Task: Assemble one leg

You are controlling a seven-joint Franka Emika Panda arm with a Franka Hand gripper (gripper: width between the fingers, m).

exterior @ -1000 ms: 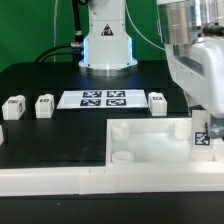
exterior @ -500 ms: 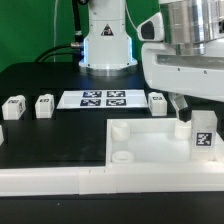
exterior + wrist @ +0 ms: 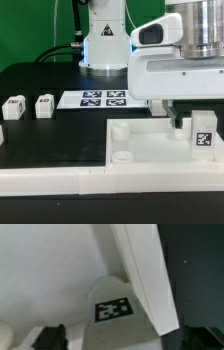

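Three spare legs [image 3: 12,107] [image 3: 44,105] stand apart at the exterior view's left on the black surface [image 3: 60,140], then the marker board [image 3: 100,98], then the large white panel [image 3: 150,150] with round corner sockets. The leg [image 3: 203,133], a stubby white block with a black-and-white tag, stands upright at the panel's right edge under the arm. The jaws of the gripper [image 3: 122,338] hang spread on either side of it; whether they touch it I cannot tell.
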